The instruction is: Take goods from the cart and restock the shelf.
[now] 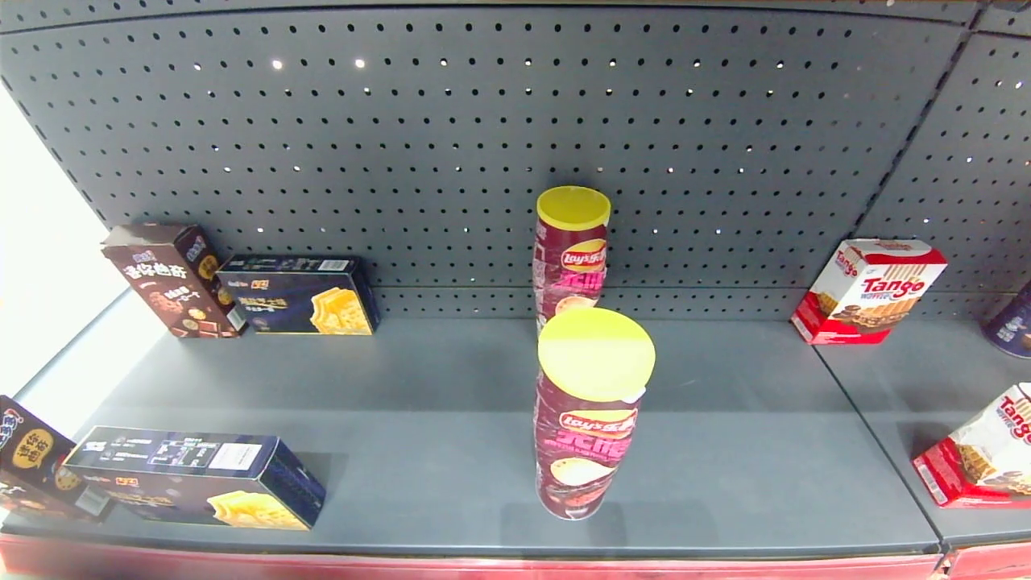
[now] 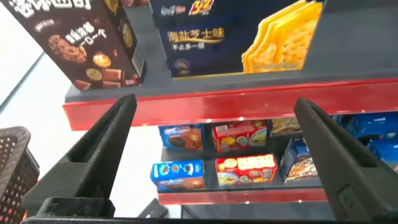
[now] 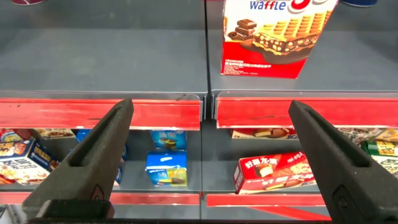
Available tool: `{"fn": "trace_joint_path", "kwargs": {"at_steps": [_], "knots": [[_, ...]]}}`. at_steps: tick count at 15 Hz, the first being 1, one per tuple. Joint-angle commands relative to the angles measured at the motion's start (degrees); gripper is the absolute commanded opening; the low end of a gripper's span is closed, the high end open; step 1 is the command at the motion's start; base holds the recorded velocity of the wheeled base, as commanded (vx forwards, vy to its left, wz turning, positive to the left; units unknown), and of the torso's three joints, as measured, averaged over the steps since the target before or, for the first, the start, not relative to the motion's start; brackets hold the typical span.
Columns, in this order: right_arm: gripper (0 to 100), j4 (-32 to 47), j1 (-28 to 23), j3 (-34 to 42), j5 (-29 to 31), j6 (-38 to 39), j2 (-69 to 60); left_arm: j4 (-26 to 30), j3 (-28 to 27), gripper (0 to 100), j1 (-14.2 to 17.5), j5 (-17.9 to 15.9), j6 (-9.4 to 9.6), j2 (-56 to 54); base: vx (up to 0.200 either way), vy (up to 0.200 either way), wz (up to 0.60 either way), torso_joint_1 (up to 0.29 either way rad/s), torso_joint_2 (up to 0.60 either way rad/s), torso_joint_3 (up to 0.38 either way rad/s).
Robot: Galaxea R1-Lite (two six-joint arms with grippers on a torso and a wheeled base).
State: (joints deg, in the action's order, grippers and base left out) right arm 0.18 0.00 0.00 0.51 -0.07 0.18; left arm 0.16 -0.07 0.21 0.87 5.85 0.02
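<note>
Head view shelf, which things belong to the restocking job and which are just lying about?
Job: shelf, front chip can, back chip can, cracker boxes, wafer boxes, left hand, right hand, both open.
Just there: pegboard back panel, boxes on lower shelves.

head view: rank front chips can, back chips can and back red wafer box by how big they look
1. front chips can: largest, though it is nearest the camera.
2. back chips can and back red wafer box: about alike, not ranked.
</note>
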Motion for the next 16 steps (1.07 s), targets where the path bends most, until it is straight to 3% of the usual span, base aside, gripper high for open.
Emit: {"fn": "trace_joint_path", "kwargs": {"at_steps": [1,3,16], "knots": [[100,-0.01,0.0,0.0,0.02,-0.01,0.08,0.02,0.07,100,-0.21,-0.07,-0.31,0.06,0.0,0.0,0.0,0.0,0.0,0.0],[100,-0.01,0.0,0.0,0.02,-0.01,0.08,0.02,0.07,100,-0.21,-0.43,-2.25,0.06,0.0,0.0,0.0,0.0,0.0,0.0],[100,-0.01,0.0,0.0,-0.78,0.16,0.08,0.02,0.07,100,-0.21,-1.48,-2.25,0.06,0.0,0.0,0.0,0.0,0.0,0.0]]}}
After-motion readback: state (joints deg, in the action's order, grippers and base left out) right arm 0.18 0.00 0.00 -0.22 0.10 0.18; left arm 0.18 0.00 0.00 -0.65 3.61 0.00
